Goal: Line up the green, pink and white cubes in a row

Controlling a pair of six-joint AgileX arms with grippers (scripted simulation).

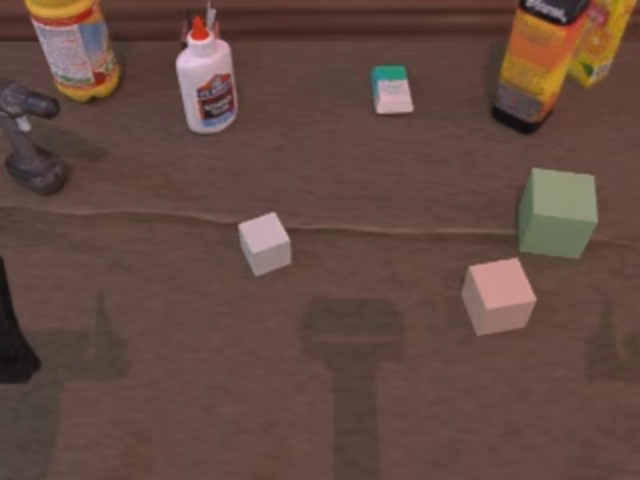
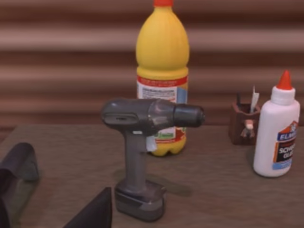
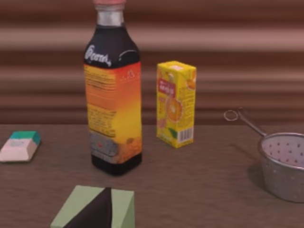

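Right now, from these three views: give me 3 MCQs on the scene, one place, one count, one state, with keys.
1. Which cube lies farthest toward the top view's left?
A. white cube
B. green cube
C. pink cube

2. How many plain cubes are on the table?
A. two
B. three
C. four

3. What is the state of the row?
A. all three cubes touch in a line
B. two are stacked
C. the cubes lie apart, no row yet

Key:
1 A: the white cube sits near the middle, while the pink cube and the green cube are at the right.
2 B: only those three are plain cubes; the teal-topped block is flat.
3 C: bare table shows between all of them, and none is held.
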